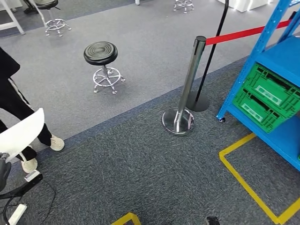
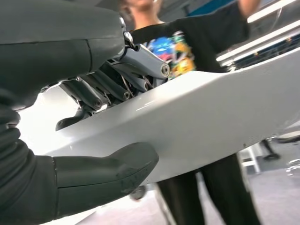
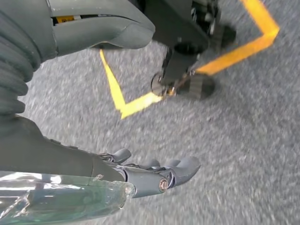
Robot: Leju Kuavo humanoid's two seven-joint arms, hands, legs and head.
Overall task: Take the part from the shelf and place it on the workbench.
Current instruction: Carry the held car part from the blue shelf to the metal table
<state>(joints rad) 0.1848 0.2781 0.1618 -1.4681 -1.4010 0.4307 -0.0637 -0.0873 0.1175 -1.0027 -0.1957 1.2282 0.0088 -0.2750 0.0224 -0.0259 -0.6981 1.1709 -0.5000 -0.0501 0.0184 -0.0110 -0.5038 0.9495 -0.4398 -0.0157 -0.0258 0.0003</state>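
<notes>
Fingers [image 2: 88,93] of left hand [image 2: 71,136]: folded over the upper face of the white part [image 2: 212,112], thick thumb [image 2: 106,171] pressed against its underside. Part clamped between them, off the shelf and carried.

Part, position: in the head view a white panel [image 1: 21,133] juts in at the robot's left side, over the carpet. Long axis runs away from the left hand, outward past the fingertips; grip sits near one end, most of the length overhanging.

Right hand [image 3: 155,176]: hangs over the grey carpet, fingers loosely extended and apart, holding nothing. A clear plastic cover lies along its wrist.

Shelf [image 1: 272,93]: blue, at the right, green crates [image 1: 268,96] on a tilted level. Well apart from the part.

Workbench: none seen from here.

Bystander: a person [image 2: 198,42] in a dark printed shirt stands just beyond the part; dark trousers and pale shoes [image 1: 56,143] at left of head view.

Also present: chrome barrier post [image 1: 183,93] with red belt, black stool [image 1: 101,54], yellow floor tape [image 1: 244,183].

Judgement: left hand alone has the part; the placing depends on swinging the free end clear of the person.
</notes>
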